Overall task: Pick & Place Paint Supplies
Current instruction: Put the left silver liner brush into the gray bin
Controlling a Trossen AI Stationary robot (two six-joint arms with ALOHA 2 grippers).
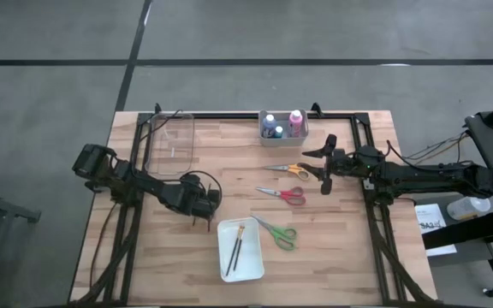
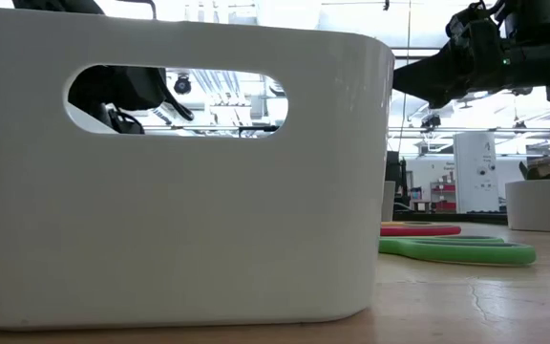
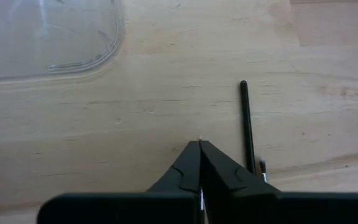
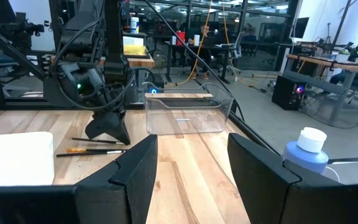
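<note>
My left gripper (image 3: 199,147) is shut, tips down near the wooden table, with a thin brush visible between its fingers. A thin dark brush (image 3: 247,124) lies on the table just beside it. The right wrist view shows three brushes (image 4: 95,142) on the table at that gripper (image 4: 107,130). A white tray (image 1: 251,265) holds two more brushes (image 1: 236,246). Orange scissors (image 1: 288,169), red scissors (image 1: 282,194) and green scissors (image 1: 278,233) lie flat mid-table. Capped bottles (image 1: 282,125) stand in a small grey bin. My right gripper (image 1: 319,167) hovers open above the table's right part. My left gripper's shut fingers (image 3: 219,168) slant down onto the table next to the dark brush's handle (image 3: 251,158), which runs past the outer side of one finger. I cannot tell whether that finger touches the brush. The brush lies flat on the table.
A clear plastic container (image 1: 171,137) stands at the far left of the table. The white tray (image 2: 179,172) fills the low view, with green scissors (image 2: 456,250) beside it. A blue bottle with a white cap (image 4: 306,149) shows beyond my right gripper's finger.
</note>
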